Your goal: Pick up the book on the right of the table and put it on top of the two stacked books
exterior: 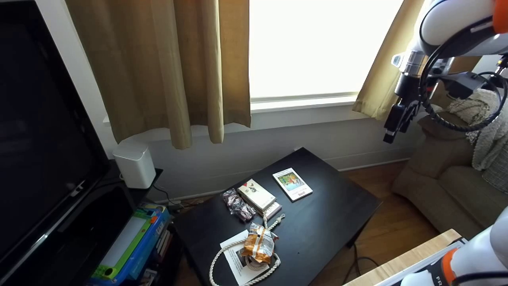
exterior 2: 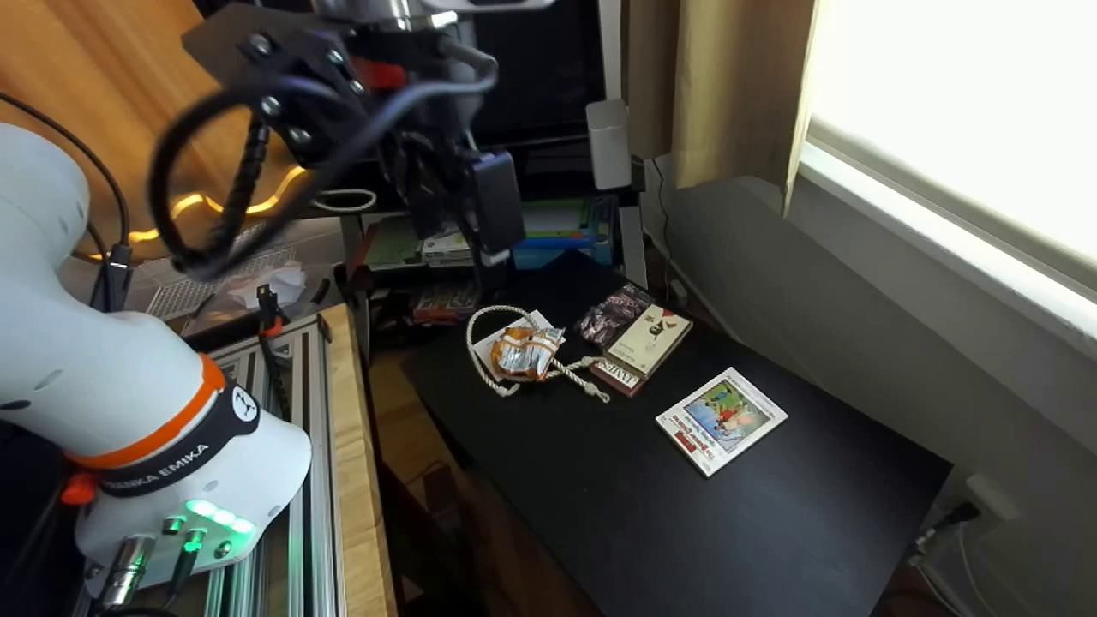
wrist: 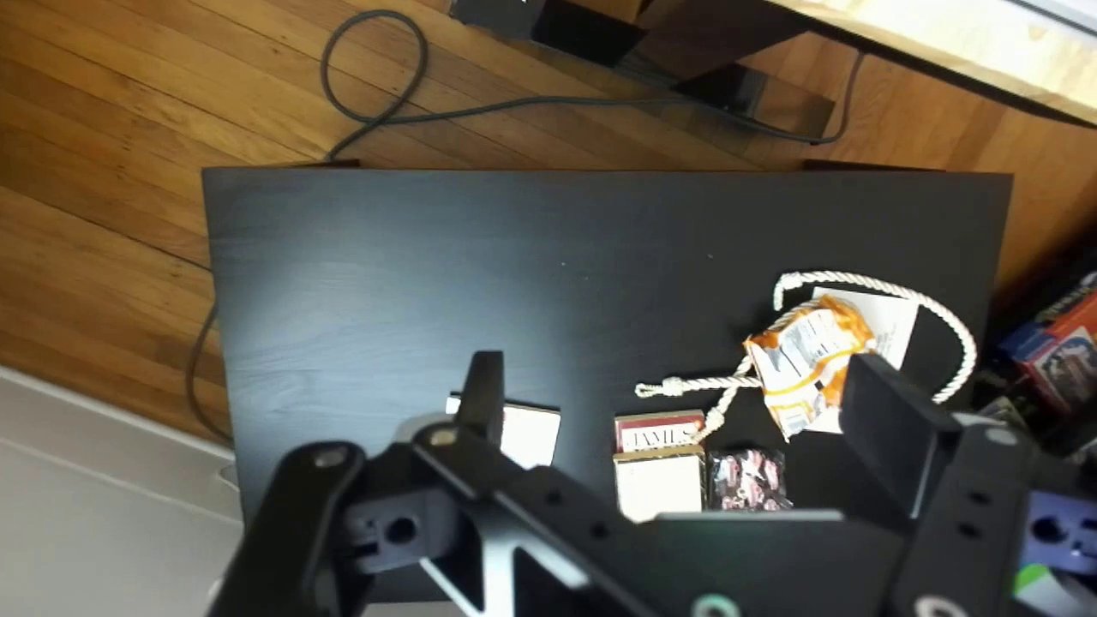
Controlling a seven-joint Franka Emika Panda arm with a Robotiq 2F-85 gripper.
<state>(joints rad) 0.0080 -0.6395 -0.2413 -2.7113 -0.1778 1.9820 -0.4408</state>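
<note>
The book (exterior: 293,184) with a white border and a colourful picture lies flat on the black table (exterior: 329,222); it also shows in an exterior view (exterior 2: 722,420). Beside it, the two stacked books (exterior: 257,194) have a cream cover on top and a red-edged one sticking out below (exterior 2: 619,375). My gripper (wrist: 677,373) is open, with nothing between its fingers, and hangs well above the table. In the wrist view its left finger partly covers the book (wrist: 533,435), and the gripper body hides the lower part of the stacked books (wrist: 660,484).
Against the stack lies a dark patterned packet (exterior: 239,205). Near it, an orange and white bag (exterior 2: 524,351) sits on a white sheet (exterior: 238,262) with a rope (wrist: 951,330) looped around. A window wall (exterior 2: 926,343) borders the table, and a wooden-edged robot stand (exterior 2: 360,463) is opposite.
</note>
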